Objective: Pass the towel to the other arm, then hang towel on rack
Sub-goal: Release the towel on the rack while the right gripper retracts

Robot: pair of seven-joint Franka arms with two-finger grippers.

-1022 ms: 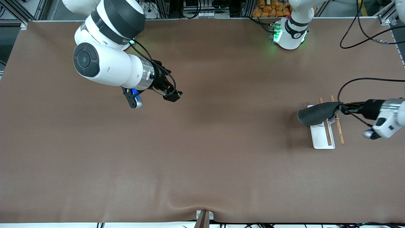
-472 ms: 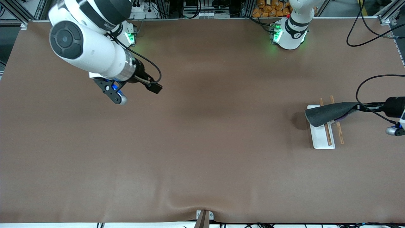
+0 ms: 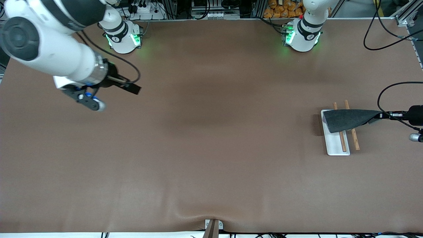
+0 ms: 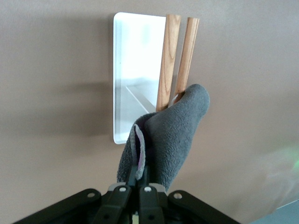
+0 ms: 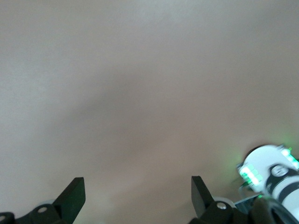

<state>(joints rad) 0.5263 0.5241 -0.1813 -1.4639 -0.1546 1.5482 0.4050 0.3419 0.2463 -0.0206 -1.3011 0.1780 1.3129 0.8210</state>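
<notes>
Front view shows the left gripper (image 3: 380, 115) at the left arm's end of the table, just beside the rack (image 3: 332, 147), its fingers pinched tight on one corner of the towel (image 3: 347, 120); the dark grey cloth spreads from that grip across both wooden rods (image 3: 348, 140) and over part of the white base; left wrist view confirms the towel (image 4: 173, 135) bunched in the closed fingers and draped over the rod ends; whether its weight rests fully on the rods cannot be told. The right gripper (image 3: 132, 88) hangs over bare table at the right arm's end, fingers spread wide and holding nothing; that arm is drawing back. Judgement: the handover appears done, the towel being in the left arm's keeping; the hanging is well advanced; release and withdrawal remain.
</notes>
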